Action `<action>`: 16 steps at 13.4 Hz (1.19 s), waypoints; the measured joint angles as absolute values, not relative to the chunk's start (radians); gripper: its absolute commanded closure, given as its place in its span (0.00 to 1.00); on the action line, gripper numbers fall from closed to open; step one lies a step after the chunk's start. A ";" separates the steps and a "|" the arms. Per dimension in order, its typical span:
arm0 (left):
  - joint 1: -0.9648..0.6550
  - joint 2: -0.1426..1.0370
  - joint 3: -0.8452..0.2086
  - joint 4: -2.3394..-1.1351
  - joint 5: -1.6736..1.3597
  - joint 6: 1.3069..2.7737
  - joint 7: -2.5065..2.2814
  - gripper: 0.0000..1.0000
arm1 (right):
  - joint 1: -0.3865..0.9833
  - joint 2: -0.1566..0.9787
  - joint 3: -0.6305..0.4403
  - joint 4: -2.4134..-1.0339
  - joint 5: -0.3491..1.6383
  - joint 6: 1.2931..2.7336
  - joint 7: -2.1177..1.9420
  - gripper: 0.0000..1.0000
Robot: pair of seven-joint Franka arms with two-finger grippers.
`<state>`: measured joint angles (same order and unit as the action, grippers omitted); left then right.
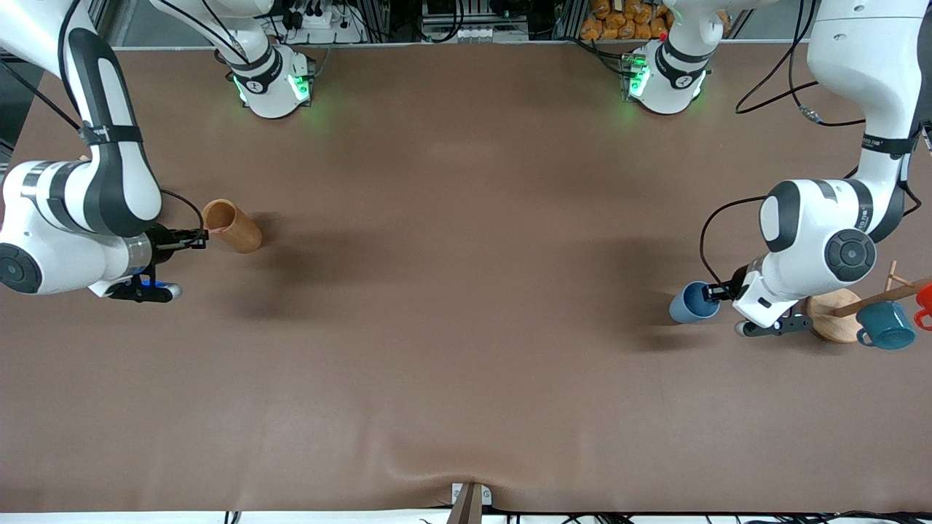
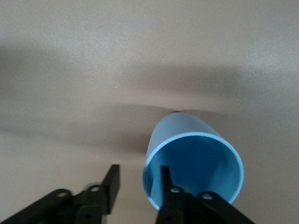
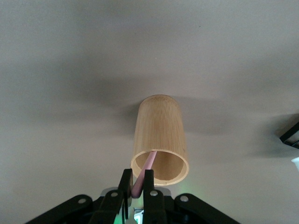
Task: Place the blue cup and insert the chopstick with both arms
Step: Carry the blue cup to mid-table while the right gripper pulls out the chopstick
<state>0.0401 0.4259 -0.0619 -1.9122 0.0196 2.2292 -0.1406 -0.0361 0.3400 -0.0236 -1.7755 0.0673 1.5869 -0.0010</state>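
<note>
The blue cup [image 1: 692, 303] stands on the table at the left arm's end, its mouth toward my left gripper [image 1: 710, 292]. In the left wrist view the cup [image 2: 187, 135] has one finger [image 2: 164, 179] inside its rim and the other finger [image 2: 111, 184] outside. The jaws stand about half open and the gripper [image 2: 138, 183] is closing. My right gripper [image 1: 200, 238] is at the mouth of the tan wooden cup [image 1: 233, 226] at the right arm's end. It [image 3: 137, 186] is shut on the pale-pink chopstick [image 3: 148, 165], whose other end is inside the tan cup [image 3: 160, 135].
A wooden mug rack [image 1: 837, 314] stands beside the blue cup, toward the table's end, with a teal handled mug [image 1: 887, 325] and a red thing [image 1: 925, 302] on its rods. A small bracket [image 1: 470, 501] sits at the table's near edge.
</note>
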 measured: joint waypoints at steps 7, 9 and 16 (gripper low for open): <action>0.025 0.411 -0.155 -1.885 0.016 2.226 -0.176 1.00 | -0.036 0.339 -0.027 -1.596 0.067 1.346 0.000 1.00; 0.017 0.390 -0.256 -1.849 0.016 2.160 -0.243 1.00 | -0.035 0.337 -0.025 -1.477 0.067 1.233 0.011 1.00; -0.302 0.422 -0.361 -1.739 0.015 2.124 -0.716 1.00 | 0.030 0.324 0.057 -1.134 0.083 1.123 0.117 1.00</action>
<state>-0.3017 0.4224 -0.3611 -1.7388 0.0155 2.1239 -0.7162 0.0295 0.3245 0.0571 -1.1342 0.0826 1.1225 0.1168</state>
